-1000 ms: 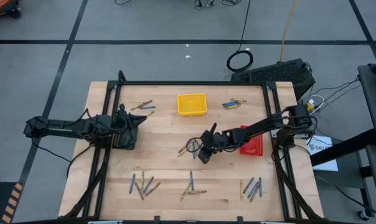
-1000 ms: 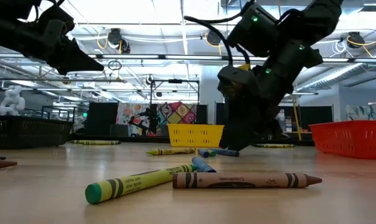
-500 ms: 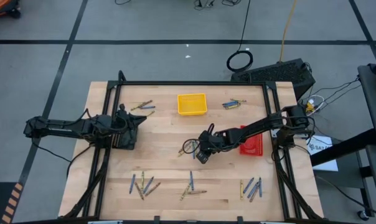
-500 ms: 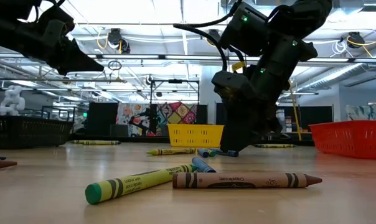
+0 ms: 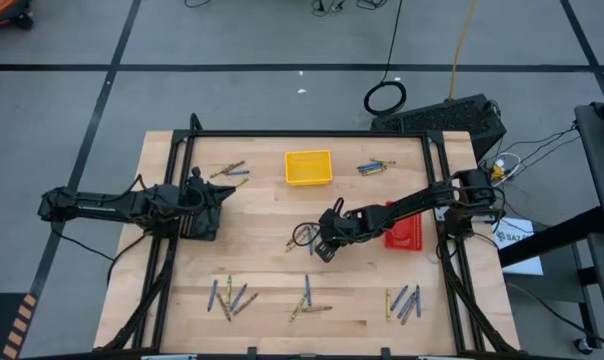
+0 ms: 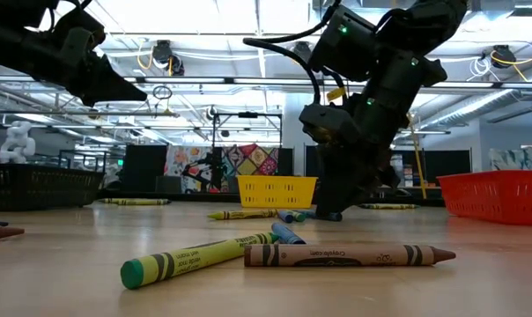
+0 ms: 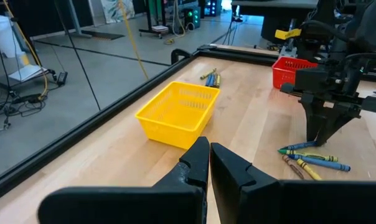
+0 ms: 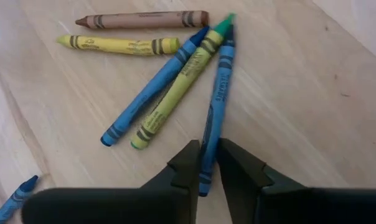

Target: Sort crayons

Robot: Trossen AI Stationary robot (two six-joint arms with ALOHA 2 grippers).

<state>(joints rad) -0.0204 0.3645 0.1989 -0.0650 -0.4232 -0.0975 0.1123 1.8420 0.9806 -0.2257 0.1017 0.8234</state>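
From above, my right pincer [image 5: 320,243] is down at the middle of the table [image 5: 262,215], on a small cluster of crayons [image 5: 304,238]. The red tray [image 5: 407,232] lies behind it along my arm, the yellow tray [image 5: 308,167] well beyond it toward the far edge. My left pincer [image 5: 222,193] waits over the table's left side, near a few crayons at the far left corner. More crayons lie in three groups along the near edge.

From table height, my right pincer [image 6: 336,204] reaches down to the wood among the middle crayons; a yellow-green crayon [image 6: 195,259] and a brown crayon [image 6: 347,255] lie well in front of it.

Past my left pincer [image 7: 209,163], clenched on nothing, I see the yellow tray just ahead.

Past my right pincer [image 8: 208,163], the fingers are clenched on one end of a blue crayon [image 8: 216,106]. Just beside it lie a yellow-green, a second blue, a yellow and a brown crayon, fanned out.
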